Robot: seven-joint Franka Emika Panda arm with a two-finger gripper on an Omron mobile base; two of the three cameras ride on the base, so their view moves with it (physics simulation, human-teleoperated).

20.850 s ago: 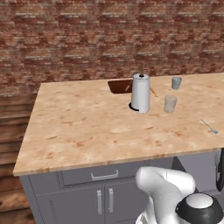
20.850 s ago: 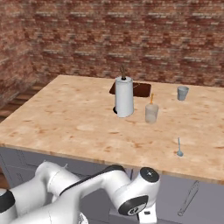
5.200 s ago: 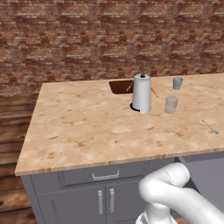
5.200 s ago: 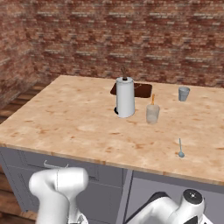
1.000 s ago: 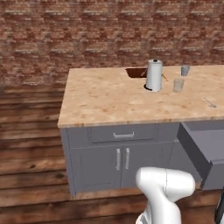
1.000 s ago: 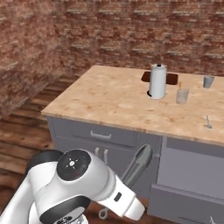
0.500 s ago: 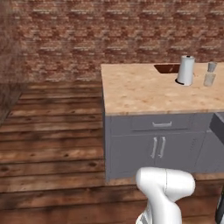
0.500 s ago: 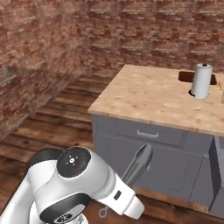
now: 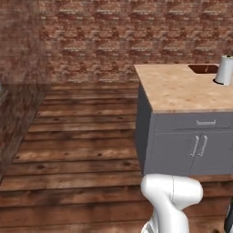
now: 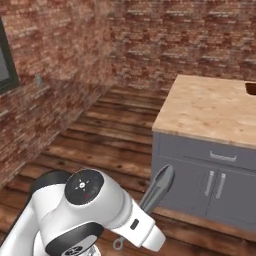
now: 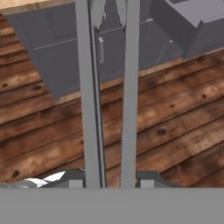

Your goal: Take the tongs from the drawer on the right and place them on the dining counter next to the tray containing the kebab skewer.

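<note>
So the tray point(image 9: 203, 68) sits on the counter point(image 9: 179, 88) at its far end, right behind the paper-towel roll point(image 9: 224, 70); can't make out anything inside it from here. The drawer point(image 11: 192, 22) hangs open off the counter's grey base, insides not visible. The fingers point(image 11: 82, 177) are clamped on the tongs point(image 11: 109, 96), whose two grey arms stick out toward the counter's cabinet doors, over the wooden floor point(image 11: 175, 127).

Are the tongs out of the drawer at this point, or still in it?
Out. In the hand view the tongs run up from the gripper, which is shut on them, over wooden floor; the open drawer sits apart.
</note>
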